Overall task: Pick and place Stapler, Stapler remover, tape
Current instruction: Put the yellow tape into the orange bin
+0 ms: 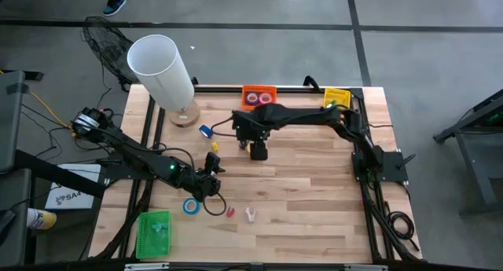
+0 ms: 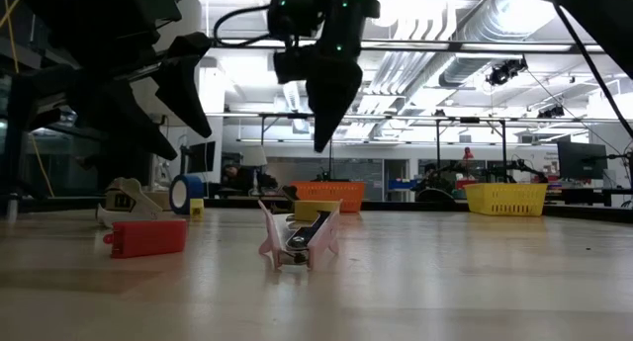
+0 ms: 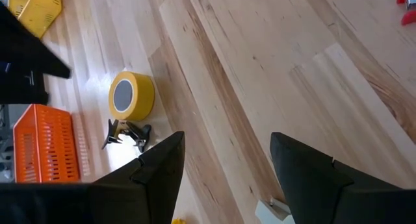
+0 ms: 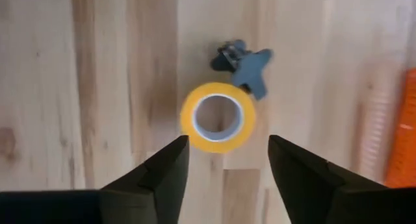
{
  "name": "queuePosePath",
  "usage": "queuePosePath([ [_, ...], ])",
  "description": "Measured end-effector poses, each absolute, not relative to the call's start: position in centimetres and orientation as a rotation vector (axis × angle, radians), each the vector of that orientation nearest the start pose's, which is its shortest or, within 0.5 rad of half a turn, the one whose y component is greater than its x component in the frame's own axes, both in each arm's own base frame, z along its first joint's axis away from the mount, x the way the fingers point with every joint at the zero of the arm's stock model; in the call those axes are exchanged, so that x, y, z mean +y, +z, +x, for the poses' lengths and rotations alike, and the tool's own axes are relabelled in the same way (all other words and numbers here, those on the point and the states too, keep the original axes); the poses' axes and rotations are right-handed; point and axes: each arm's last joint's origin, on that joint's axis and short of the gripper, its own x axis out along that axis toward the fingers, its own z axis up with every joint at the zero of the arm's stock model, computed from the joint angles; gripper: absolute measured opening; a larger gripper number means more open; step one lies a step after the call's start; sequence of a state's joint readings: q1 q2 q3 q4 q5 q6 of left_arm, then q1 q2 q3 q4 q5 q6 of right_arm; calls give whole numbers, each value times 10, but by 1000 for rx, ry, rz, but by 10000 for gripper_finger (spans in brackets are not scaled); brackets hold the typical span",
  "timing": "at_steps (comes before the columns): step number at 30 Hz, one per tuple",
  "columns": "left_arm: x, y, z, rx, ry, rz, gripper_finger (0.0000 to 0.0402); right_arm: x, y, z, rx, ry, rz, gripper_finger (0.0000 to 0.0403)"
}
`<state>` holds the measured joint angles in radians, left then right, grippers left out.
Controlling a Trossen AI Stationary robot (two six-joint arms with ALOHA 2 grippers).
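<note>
A yellow tape roll (image 4: 218, 143) lies flat on the wooden table. My right gripper (image 4: 227, 162) hangs open above it, fingers pointing down, touching nothing. A dark claw-shaped staple remover (image 4: 246, 69) lies right beside the roll. In the high view my right gripper (image 1: 258, 151) hides the roll. My left gripper (image 1: 208, 184) waits open at the table's near left, near a blue tape roll (image 1: 191, 206). A small red stapler (image 2: 148, 237) and a pink staple remover (image 2: 297, 237) lie near the front edge.
An orange basket (image 1: 259, 94) holding tape rolls and a yellow basket (image 1: 336, 97) stand at the far edge. A green basket (image 1: 154, 233) sits at the near left. A white cylinder (image 1: 161, 67) stands at the far left, with another blue roll (image 1: 206, 131) close by.
</note>
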<state>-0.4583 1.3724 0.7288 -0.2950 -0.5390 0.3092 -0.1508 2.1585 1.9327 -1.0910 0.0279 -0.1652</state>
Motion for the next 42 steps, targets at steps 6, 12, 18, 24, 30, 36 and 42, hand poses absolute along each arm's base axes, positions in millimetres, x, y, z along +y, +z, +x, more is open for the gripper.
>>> queuePosePath([
  [6, -99, 189, 235, 839, -54, 740, 223, -59, 219, 444, 1348, 15, -59, 220],
  [12, -99, 189, 235, 839, -57, 738, 223, -52, 198, 449, 1398, 17, -88, 221],
  [18, -100, 189, 235, 839, -60, 736, 223, -53, 185, 453, 1419, 15, -88, 220],
  [24, -100, 189, 235, 839, -59, 736, 223, -54, 169, 456, 1452, 23, -78, 220],
  [30, -100, 189, 235, 839, -60, 736, 223, -52, 148, 459, 1493, 37, -73, 220],
  [36, -100, 189, 235, 839, -60, 736, 223, -51, 145, 459, 1509, 34, -61, 212],
  [42, -100, 189, 235, 839, -61, 736, 223, -51, 145, 455, 1548, 25, -45, 167],
])
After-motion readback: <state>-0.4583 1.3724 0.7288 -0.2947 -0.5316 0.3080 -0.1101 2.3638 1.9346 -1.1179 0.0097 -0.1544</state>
